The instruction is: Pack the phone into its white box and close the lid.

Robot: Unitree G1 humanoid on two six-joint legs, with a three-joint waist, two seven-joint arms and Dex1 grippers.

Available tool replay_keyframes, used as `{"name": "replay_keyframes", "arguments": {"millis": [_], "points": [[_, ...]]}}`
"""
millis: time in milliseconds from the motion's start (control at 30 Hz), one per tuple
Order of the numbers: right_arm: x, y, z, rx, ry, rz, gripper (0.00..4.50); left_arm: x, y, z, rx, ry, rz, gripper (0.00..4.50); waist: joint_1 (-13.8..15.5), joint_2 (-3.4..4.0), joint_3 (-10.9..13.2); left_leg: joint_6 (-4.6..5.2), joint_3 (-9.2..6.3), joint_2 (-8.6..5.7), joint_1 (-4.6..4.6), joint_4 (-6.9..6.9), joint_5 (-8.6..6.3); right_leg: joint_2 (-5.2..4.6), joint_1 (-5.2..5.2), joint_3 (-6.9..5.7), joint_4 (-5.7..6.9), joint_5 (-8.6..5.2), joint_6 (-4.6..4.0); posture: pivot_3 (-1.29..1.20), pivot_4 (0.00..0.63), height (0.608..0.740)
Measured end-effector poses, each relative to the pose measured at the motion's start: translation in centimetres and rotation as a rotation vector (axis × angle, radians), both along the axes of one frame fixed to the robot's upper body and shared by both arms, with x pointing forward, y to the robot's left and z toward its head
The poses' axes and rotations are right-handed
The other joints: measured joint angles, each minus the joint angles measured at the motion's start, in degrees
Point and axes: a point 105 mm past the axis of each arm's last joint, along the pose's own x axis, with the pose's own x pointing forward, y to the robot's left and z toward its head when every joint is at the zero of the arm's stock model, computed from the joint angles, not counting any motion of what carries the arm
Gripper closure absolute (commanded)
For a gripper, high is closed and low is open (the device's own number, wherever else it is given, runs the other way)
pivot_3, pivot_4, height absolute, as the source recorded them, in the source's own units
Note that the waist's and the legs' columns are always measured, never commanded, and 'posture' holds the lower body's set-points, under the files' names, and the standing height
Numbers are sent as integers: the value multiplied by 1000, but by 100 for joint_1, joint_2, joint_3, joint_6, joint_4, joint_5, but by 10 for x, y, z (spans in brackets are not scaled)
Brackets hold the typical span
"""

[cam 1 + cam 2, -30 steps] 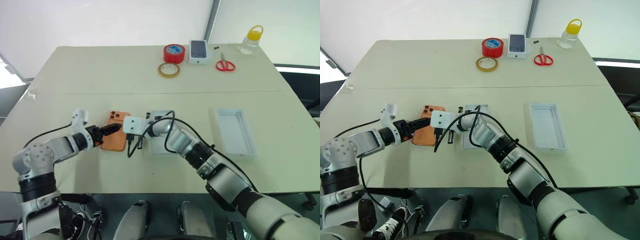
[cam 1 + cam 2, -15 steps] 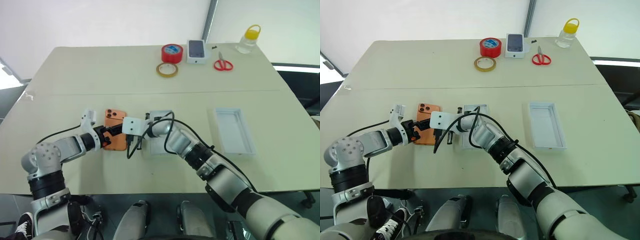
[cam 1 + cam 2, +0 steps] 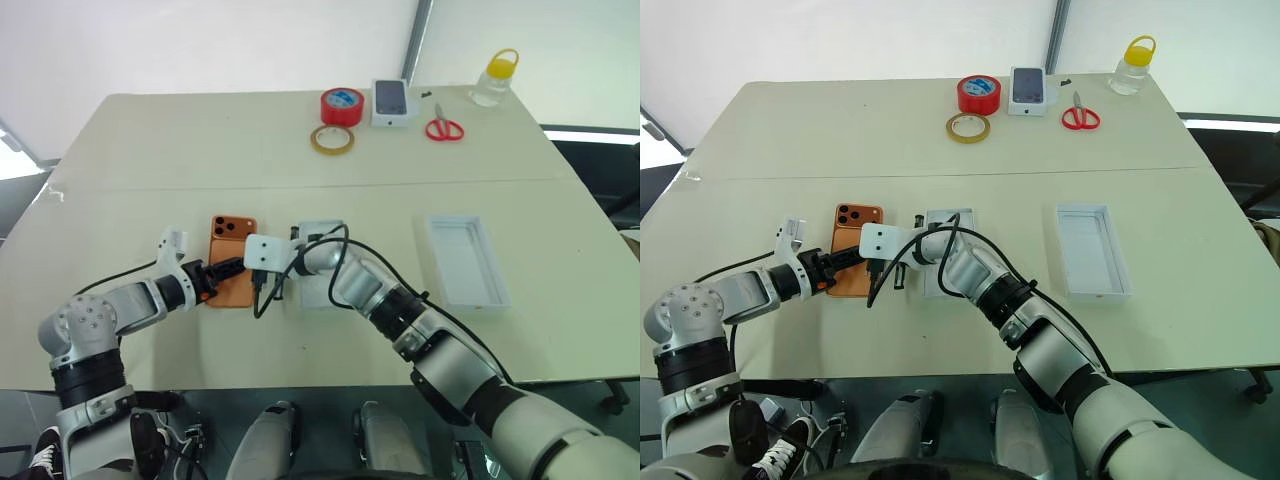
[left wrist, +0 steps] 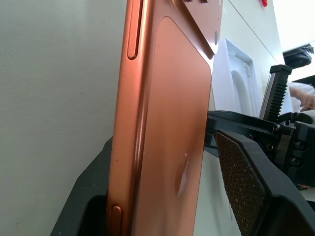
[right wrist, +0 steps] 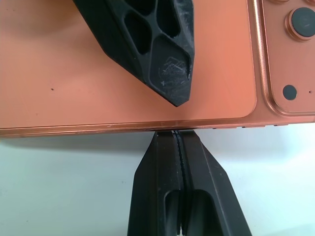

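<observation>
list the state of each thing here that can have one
phone: flat on table, orange back up, not boxed
white box: open, no phone in it
lid: off, rim up, apart from box
left tool: straddling phone's edge, not clamped
right tool: shut, tips at phone's edge
bottle: upright, capped

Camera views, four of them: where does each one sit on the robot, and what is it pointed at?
Left and right eye views: side by side on the head, looking forward and down at the table; both arms show.
Left wrist view: on the left wrist, looking along the left tool, open astride the phone; its two black fingers show.
Right wrist view: on the right wrist, looking along the shut right tool at the phone's long edge.
Shared: both wrist views show the orange phone and the left tool.
</observation>
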Motion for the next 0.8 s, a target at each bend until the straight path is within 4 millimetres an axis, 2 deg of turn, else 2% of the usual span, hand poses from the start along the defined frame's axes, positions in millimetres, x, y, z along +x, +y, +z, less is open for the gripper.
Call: {"name": "replay_keyframes", "arguments": {"millis": [267, 400, 533, 600, 700, 800], "points": [[0, -6, -1, -4, -1, -6, 4500, 1, -3, -1, 115, -79, -20, 1797, 6, 2, -1, 0, 0, 0, 1, 0, 0, 0, 1, 1, 0, 0, 0, 0, 150, 740], [1, -12, -1, -8, -9, -8, 4500, 3, -2, -1, 121, -103, -9, 1797, 11, 2, -1, 1, 0, 1, 3, -2, -1, 0, 2, 0, 1, 0, -1, 0, 150, 740], [0, -9, -1, -1, -8, -10, 4500, 4, -1, 0, 121, -111, -4, 1797, 6, 2, -1, 1, 0, 2, 5, -4, -1, 2, 2, 1, 1, 1, -3, 0, 150, 740], [0, -8, -1, 1, -8, -12, 4500, 5, -1, -1, 119, -108, -1, 1257, 6, 2, -1, 0, 0, 2, 5, -4, 0, 2, 2, 1, 1, 2, -3, 0, 150, 740], [0, -7, -1, 3, -5, -13, 4500, 6, -4, 3, 98, -117, -11, 36, 4, 2, -2, 1, 0, 3, 5, -3, -1, 2, 2, 1, 1, 2, -3, 0, 150, 740], [0, -7, -1, 2, -2, -15, 4500, 5, -5, 6, 84, -112, -13, 36, -12, 5, -3, 1, 0, 3, 6, -5, -1, 3, 2, 1, 2, 2, -3, 0, 150, 740]]}}
